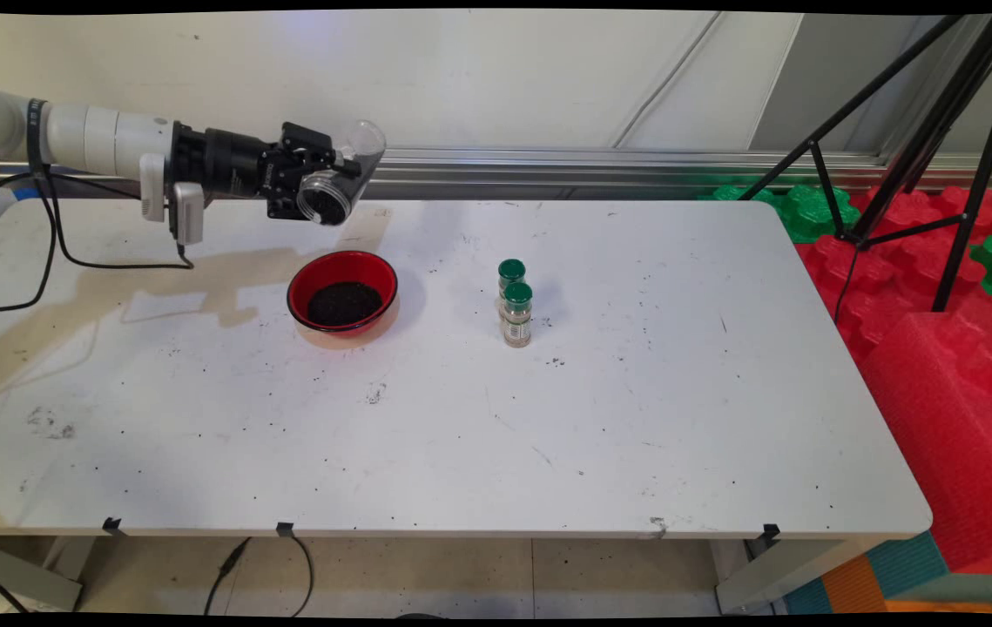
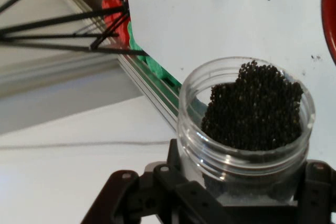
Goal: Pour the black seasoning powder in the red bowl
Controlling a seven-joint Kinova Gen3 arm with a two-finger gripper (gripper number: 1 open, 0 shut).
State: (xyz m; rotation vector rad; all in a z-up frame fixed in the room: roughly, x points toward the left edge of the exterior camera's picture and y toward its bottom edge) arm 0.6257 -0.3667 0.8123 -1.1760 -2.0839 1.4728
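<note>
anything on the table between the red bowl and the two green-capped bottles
Nothing but bare white table with a few dark specks lies between the red bowl and the green-capped bottles, per the main view.

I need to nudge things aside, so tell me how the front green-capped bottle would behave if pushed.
The front bottle looks tall and narrow, so a high push would probably tip it. On its side, its round body would likely roll. The second bottle stands just behind; a push that way might knock both.

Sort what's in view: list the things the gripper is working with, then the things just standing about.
In play:
- gripper, shut on the clear jar, tilted, dark grains inside
- red bowl, below the jar, dark grains in it

Standing about:
- two green-capped bottles, upright, right of the bowl
- black tripod, off the table's far right
- red and green foam blocks
</note>
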